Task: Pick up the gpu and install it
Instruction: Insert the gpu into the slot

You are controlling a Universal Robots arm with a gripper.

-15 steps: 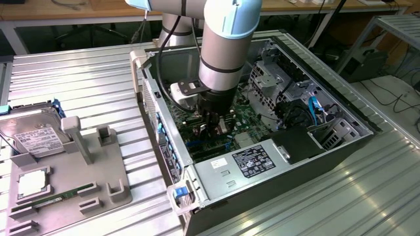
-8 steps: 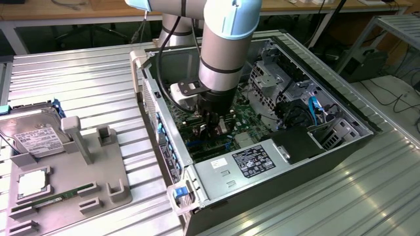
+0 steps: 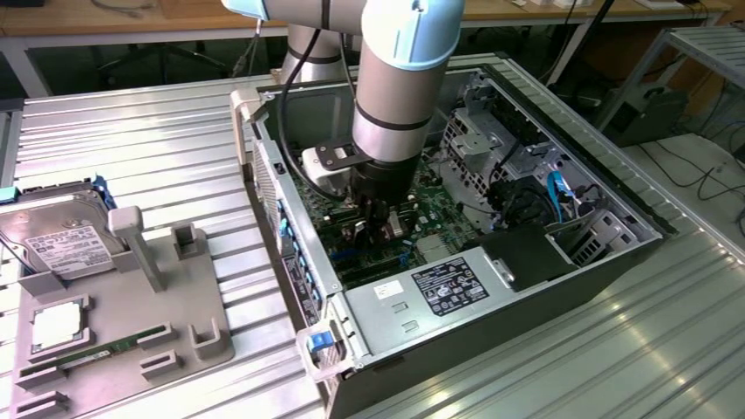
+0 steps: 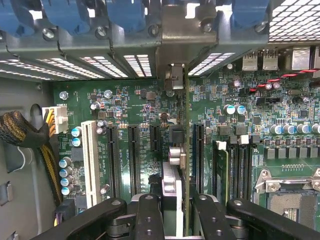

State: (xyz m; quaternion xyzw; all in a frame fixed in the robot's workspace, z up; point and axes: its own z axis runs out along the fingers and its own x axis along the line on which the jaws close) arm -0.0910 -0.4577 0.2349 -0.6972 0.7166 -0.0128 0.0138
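My gripper (image 3: 376, 229) is reached down inside the open computer case (image 3: 385, 345), low over the green motherboard (image 3: 437, 214). It is shut on the gpu (image 4: 176, 170), which the wrist view shows edge-on and upright between the black fingers (image 4: 148, 212). The card's silver end bracket (image 4: 187, 37) reaches up to the case's rear slot openings. The card stands over the motherboard (image 4: 135, 102) in line with the black expansion slots (image 4: 133, 160), between two of them. Whether its edge sits in a slot is hidden.
A white slot (image 4: 91, 162) and a braided cable bundle (image 4: 20, 132) lie off to one side of the card; the CPU socket (image 4: 295, 192) lies on the other. The power supply (image 3: 448, 288) and drive cage (image 3: 489, 131) crowd the case. A grey fixture (image 3: 128, 323) holds a hard drive (image 3: 64, 244) and RAM stick (image 3: 93, 356).
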